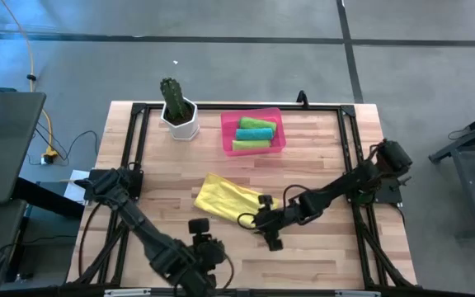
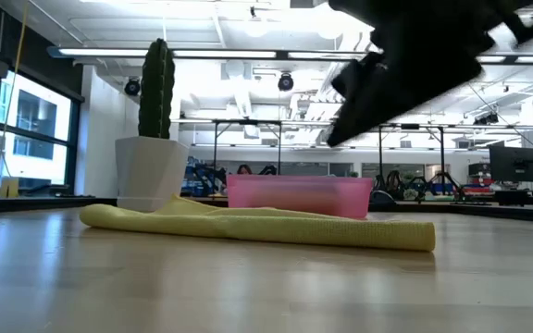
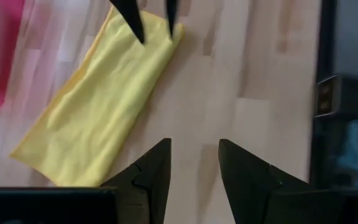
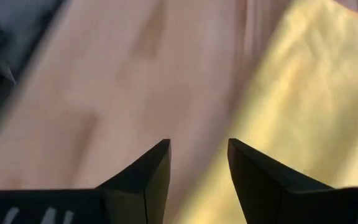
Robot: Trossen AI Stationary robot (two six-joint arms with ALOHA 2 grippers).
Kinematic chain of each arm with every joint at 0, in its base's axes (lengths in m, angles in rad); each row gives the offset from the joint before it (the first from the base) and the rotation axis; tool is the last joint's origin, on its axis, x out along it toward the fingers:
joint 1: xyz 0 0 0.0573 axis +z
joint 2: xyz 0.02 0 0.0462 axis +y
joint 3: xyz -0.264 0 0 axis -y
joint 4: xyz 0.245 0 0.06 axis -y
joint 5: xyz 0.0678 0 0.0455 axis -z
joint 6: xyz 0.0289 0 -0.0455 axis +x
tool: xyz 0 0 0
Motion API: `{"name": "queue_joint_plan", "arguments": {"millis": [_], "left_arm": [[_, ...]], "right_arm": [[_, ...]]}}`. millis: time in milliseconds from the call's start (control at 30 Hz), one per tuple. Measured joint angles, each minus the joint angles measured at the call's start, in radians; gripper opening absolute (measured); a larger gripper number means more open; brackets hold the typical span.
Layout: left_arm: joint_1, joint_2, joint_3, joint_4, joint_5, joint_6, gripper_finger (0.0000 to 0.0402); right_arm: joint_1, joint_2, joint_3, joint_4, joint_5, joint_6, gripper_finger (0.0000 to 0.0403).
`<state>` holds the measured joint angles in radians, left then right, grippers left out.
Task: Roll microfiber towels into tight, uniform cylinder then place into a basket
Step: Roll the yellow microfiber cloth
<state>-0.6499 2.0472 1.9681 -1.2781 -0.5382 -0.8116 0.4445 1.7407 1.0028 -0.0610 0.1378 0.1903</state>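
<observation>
The yellow towel (image 1: 228,196) lies flat on the table as a folded strip; it also shows in the low view (image 2: 257,227) and the left wrist view (image 3: 101,102). My right gripper (image 1: 262,204) hovers open over the strip's right end (image 4: 303,93), touching nothing; its fingertips (image 3: 135,25) show above that end. My left gripper (image 1: 203,237) is open and empty above bare wood (image 3: 194,146), toward the table's near edge from the towel. The pink basket (image 1: 226,132) at the far middle holds one teal roll (image 1: 256,123) and two lime green rolls (image 1: 254,134).
A white pot with a green cactus (image 1: 178,111) stands at the far left, beside the basket. A black frame (image 1: 135,148) runs around the wooden table top. Bare wood lies between the towel and the near edge (image 1: 320,256).
</observation>
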Motion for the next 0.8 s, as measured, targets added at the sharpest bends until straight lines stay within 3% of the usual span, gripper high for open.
{"name": "queue_joint_plan", "arguments": {"millis": [233, 300, 633, 800], "left_arm": [[-0.065, 0.000, 0.000, 0.062, -0.070, -0.125, 0.0124], [-0.072, 0.000, 0.000, 0.092, -0.089, -0.140, 0.0124], [-0.077, 0.000, 0.000, 0.146, -0.103, -0.137, 0.0124], [-0.077, 0.000, 0.000, 0.152, -0.103, -0.112, 0.0124]], "right_arm": [[-0.016, 0.017, -0.003, -0.225, 0.012, -0.445, 0.0154], [-0.024, 0.033, -0.004, -0.231, 0.022, -0.508, 0.0154], [-0.059, 0.117, -0.003, -0.130, -0.004, -0.291, 0.0154], [-0.044, 0.203, -0.002, 0.147, -0.009, -0.180, 0.0154]]}}
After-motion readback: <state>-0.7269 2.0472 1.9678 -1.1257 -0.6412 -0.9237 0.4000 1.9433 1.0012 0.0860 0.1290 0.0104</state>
